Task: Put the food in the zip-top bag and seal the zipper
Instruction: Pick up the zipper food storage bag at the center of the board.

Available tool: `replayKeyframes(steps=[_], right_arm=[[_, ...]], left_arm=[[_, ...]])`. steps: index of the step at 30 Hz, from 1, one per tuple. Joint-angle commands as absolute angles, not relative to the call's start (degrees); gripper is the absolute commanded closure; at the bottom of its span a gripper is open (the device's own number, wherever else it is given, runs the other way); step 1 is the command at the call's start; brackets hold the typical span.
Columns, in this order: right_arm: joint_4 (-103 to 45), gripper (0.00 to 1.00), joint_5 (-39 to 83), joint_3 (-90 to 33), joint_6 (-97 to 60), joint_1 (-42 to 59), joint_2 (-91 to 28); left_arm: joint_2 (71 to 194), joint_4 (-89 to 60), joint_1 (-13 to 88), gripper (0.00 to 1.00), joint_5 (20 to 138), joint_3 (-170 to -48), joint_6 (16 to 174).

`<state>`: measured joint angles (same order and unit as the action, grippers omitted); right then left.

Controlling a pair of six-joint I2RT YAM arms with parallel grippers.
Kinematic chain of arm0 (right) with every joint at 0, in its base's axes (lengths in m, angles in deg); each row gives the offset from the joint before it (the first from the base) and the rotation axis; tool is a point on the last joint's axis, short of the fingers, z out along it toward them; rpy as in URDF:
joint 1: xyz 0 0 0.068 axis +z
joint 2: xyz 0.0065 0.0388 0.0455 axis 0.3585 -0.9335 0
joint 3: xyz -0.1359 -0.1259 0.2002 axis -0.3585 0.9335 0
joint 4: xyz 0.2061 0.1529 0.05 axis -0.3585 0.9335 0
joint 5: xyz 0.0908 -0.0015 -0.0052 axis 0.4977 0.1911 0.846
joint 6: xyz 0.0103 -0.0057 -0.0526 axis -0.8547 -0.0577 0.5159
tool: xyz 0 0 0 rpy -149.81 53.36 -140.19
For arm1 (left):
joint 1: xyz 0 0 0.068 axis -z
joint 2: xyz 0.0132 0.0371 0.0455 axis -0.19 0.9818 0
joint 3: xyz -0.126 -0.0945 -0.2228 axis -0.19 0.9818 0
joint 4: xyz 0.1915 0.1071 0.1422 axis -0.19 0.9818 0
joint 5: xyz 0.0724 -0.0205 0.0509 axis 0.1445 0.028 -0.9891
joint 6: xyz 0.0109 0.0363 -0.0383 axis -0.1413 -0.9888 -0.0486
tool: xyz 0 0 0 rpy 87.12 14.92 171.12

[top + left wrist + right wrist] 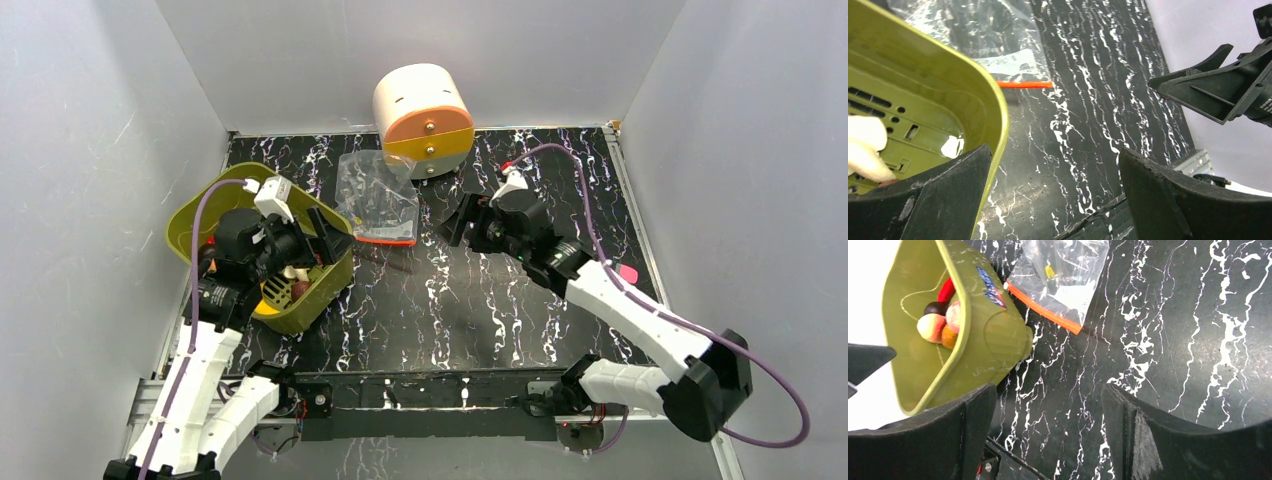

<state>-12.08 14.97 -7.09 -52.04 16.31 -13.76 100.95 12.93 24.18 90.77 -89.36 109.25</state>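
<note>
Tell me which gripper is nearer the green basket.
Left. The left gripper, open, straddles the rim of the basket; the right gripper hovers over the table beyond the zip-top bag, apart from the basket.

Scene's lit evenly, pretty bright. Glare is caught on the zip-top bag (1068, 285), and the wall (863, 290) is blown out.

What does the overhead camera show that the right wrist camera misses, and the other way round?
Only overhead: a white-and-orange drum at the back of the table. Only the right wrist: round peach and pink toy fruits piled with a dark ball at one end of the green basket, and a blue sticker on its outer wall. Both: the basket, the clear bag with its orange-red zipper, and the marbled black table.
</note>
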Motion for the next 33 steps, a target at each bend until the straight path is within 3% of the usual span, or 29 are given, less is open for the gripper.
replayKeyframes(steps=[1,3,6,15,33], right_arm=[[-20.80,0.33,13.77,-8.30,-54.39,16.02,-19.32],[-23.32,0.45,14.01,-8.71,-55.38,16.06,-22.92],[-26.28,0.54,13.17,-9.95,-58.09,16.06,-28.58],[-32.13,0.57,13.43,-12.09,-73.56,16.03,-41.92],[-38.85,0.69,19.39,-15.76,-76.85,16.04,-54.76]], left_arm=[[102.94,18.47,23.80,0.02,85.51,-92.35,108.94],[103.50,20.13,23.80,0.02,85.18,-93.50,107.65],[102.95,20.81,23.83,0.02,84.94,-93.28,105.43],[100.10,21.21,23.80,0.02,83.98,-93.20,105.64],[97.52,22.42,23.81,0.02,82.15,-93.25,105.07]])
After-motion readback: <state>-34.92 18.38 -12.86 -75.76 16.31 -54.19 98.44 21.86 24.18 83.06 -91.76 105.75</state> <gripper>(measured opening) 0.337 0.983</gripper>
